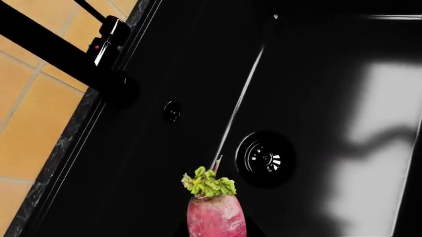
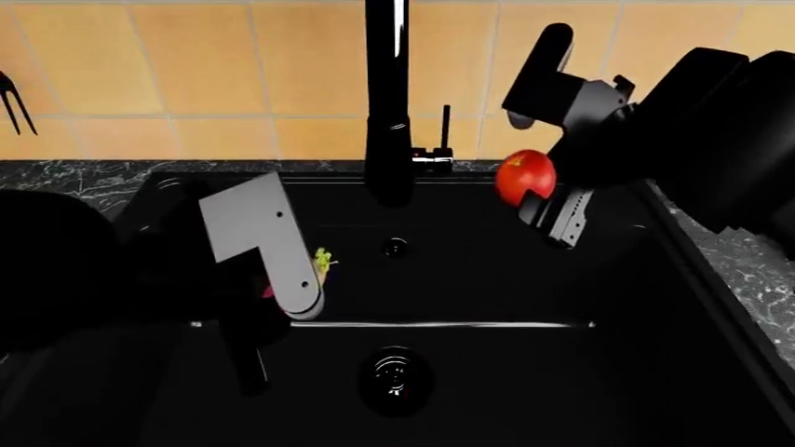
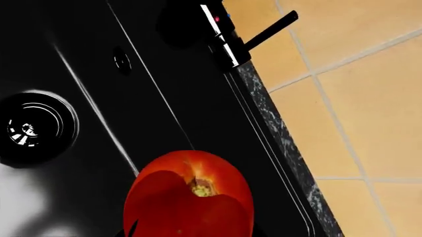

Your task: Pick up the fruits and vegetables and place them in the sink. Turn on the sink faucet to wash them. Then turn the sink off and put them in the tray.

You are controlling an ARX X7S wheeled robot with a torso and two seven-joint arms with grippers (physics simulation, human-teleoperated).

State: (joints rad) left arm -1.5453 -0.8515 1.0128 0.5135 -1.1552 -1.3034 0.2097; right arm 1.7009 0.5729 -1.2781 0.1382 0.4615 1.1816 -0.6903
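The pink radish [image 1: 216,213] with green leaves hangs over the black sink [image 1: 151,163], with my left gripper [image 2: 283,289] shut on it. In the head view only its leaves [image 2: 323,261] and a sliver of pink show beside the grey finger [image 2: 259,237]. My right gripper [image 2: 542,160] is shut on the glossy red tomato [image 2: 524,177], held over the sink's back right part [image 2: 621,279]. In the right wrist view the tomato [image 3: 191,197] fills the space between the jaws. The sink faucet [image 2: 387,102] rises at the back centre, its thin lever [image 2: 445,128] beside it. No water is visible. The tray is out of view.
The round drain [image 2: 395,377] lies in the basin's near middle, and a small overflow hole [image 2: 395,248] sits in the back wall. Grey marbled counter [image 2: 746,270] borders the sink on the right. An orange tiled wall [image 2: 186,74] stands behind. A dark utensil [image 2: 13,102] hangs far left.
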